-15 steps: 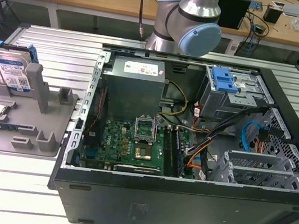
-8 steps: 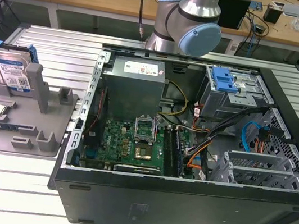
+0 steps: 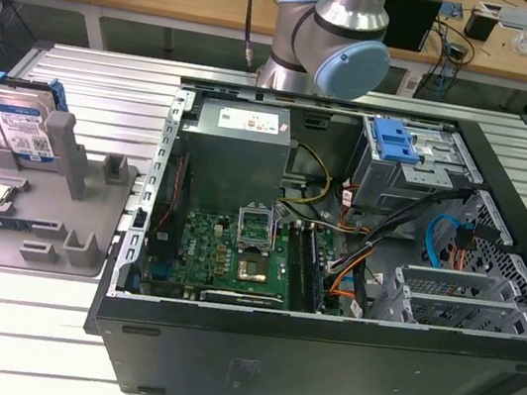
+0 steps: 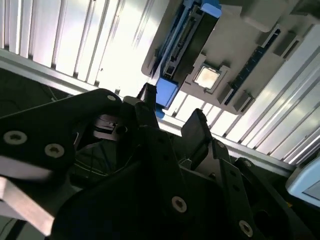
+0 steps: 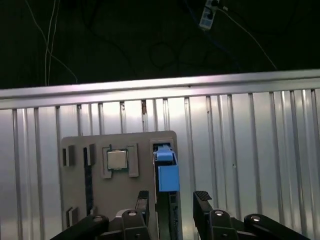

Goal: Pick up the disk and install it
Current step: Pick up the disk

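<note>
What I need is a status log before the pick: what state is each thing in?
disk: standing upright in the gray holder, not gripped.
gripper: open, holding nothing, fingers clear of the disk.
processor chip: lying flat in a recess of the holder.
computer case: on its side, side panel off, inside exposed.

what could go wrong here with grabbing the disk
The gripper is open and lined up on the disk, which stands on edge in the gray holder. An off-centre close might catch only the blue rail and tilt the disk. The processor chip lies right beside the disk's slot, so a stray finger could knock it.
</note>
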{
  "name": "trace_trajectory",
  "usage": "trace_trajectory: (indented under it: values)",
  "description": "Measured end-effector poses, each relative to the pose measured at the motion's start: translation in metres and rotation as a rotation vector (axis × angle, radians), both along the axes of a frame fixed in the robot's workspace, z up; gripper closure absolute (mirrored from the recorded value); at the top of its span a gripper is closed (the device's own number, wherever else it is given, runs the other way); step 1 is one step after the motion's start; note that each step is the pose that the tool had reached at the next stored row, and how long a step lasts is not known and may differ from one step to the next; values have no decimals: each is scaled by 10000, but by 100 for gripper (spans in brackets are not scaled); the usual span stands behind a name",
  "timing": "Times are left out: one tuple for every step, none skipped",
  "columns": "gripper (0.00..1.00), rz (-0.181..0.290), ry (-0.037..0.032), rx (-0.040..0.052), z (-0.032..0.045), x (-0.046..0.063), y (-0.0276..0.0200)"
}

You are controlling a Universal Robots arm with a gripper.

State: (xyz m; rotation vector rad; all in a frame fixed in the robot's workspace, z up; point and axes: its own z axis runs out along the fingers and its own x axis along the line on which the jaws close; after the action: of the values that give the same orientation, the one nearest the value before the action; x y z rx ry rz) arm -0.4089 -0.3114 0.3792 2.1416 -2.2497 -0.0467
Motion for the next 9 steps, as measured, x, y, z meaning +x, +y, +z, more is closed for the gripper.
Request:
trace_trajectory:
  values:
    - [52, 325, 1, -18, -1, 0, 8]
    - [52, 379, 1, -20, -2, 0, 8]
    - [52, 392, 1, -20, -2, 0, 9]
    - [52, 337, 1, -22, -2, 0, 9]
    - [52, 230, 1, -32, -3, 0, 9]
    - [52, 94, 1, -40, -4, 0, 9]
    - [52, 16, 2, -45, -6, 1, 9]
    - [52, -43, 3, -51, -7, 0, 9]
    - [52, -89, 1, -62, -9, 0, 10]
